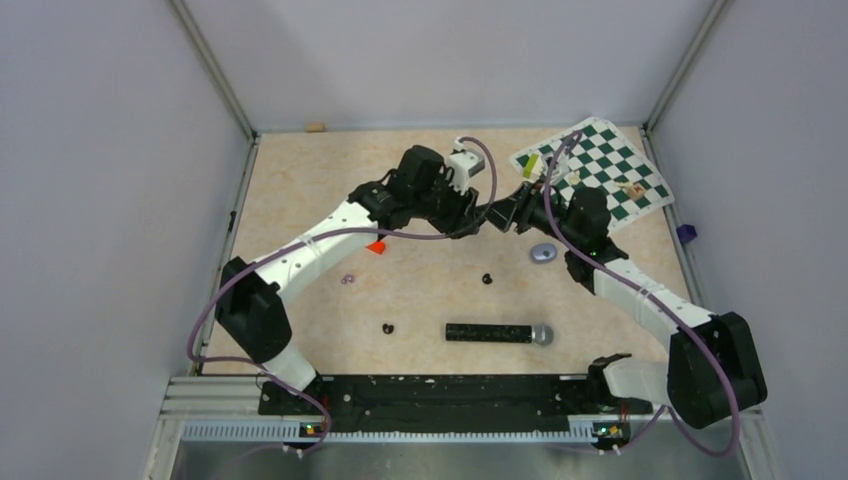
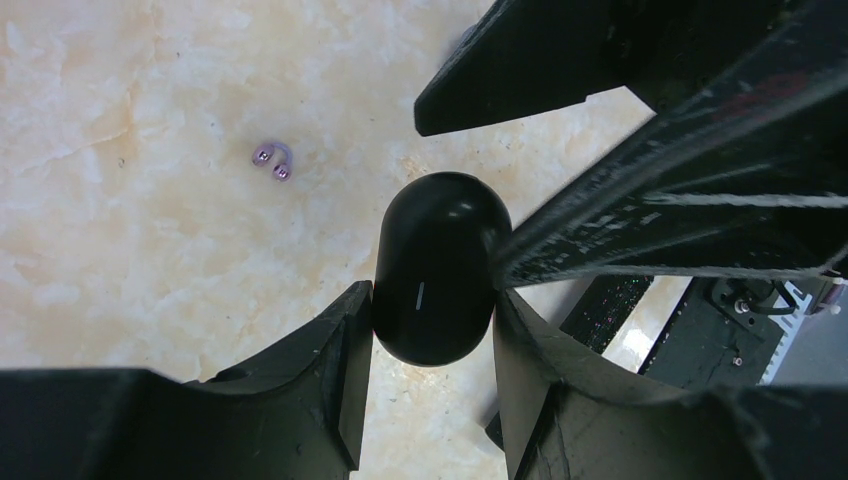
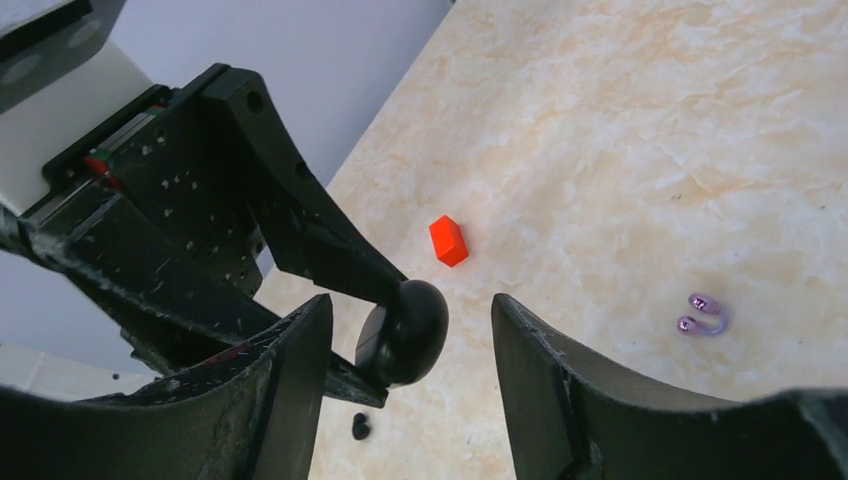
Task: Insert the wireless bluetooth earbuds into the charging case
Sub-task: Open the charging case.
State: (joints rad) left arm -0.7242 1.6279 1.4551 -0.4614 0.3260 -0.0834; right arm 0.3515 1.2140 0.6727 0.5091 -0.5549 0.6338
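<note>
The glossy black charging case (image 2: 437, 265) hangs above the table, with my left gripper (image 2: 432, 300) shut on its lower end. It looks closed. In the right wrist view the case (image 3: 405, 330) sits between the fingers of my right gripper (image 3: 410, 305), which is open, with a clear gap to the right-hand finger. In the top view both grippers meet at mid-table, left gripper (image 1: 476, 216) and right gripper (image 1: 506, 213). One black earbud (image 1: 487, 278) lies on the table below them, a second earbud (image 1: 387, 327) further left. One earbud (image 3: 360, 427) also shows in the right wrist view.
A red block (image 1: 376, 246) and pale purple rings (image 1: 347, 279) lie to the left. A grey-blue disc (image 1: 543, 253) sits to the right and a long black microphone (image 1: 497, 333) towards the front. A green chessboard (image 1: 600, 165) with pieces lies at the back right.
</note>
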